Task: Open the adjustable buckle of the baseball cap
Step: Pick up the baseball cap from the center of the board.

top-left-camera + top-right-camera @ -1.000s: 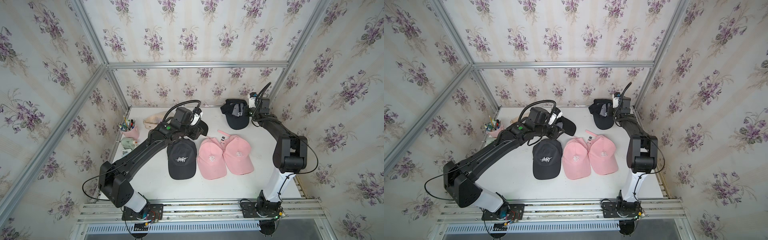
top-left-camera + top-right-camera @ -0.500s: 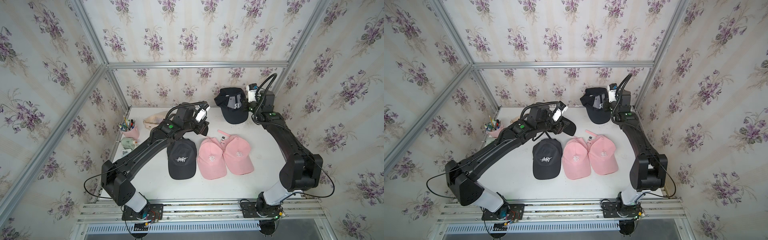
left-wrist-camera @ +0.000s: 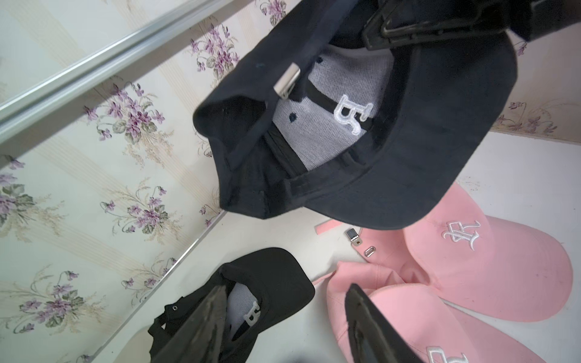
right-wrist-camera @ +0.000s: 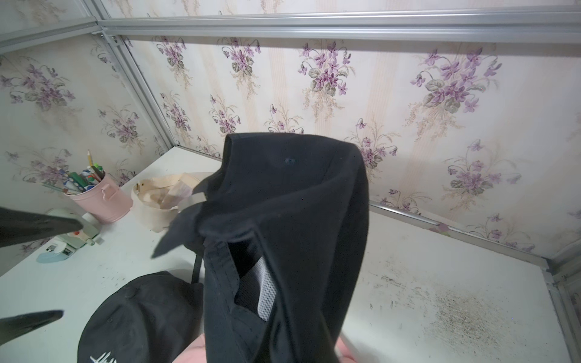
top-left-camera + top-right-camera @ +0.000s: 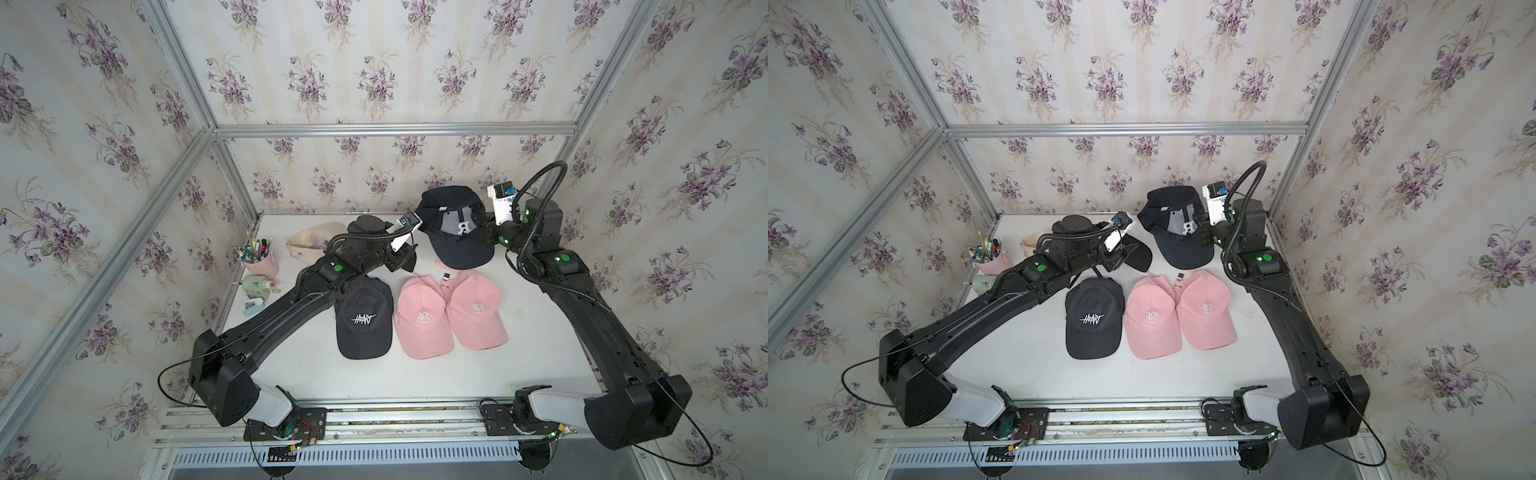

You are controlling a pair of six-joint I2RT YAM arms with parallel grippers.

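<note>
One navy cap (image 5: 457,245) hangs clenched in the right fingers (image 3: 415,30), silver buckle (image 3: 286,82) exposed; left fingers (image 3: 367,323) spread, empty.

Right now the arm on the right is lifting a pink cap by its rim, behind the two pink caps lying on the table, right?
No: the lifted cap is black or dark navy, not pink, as both top views show. The right arm's fingers do grip its rim, behind the two pink caps on the table.
</note>
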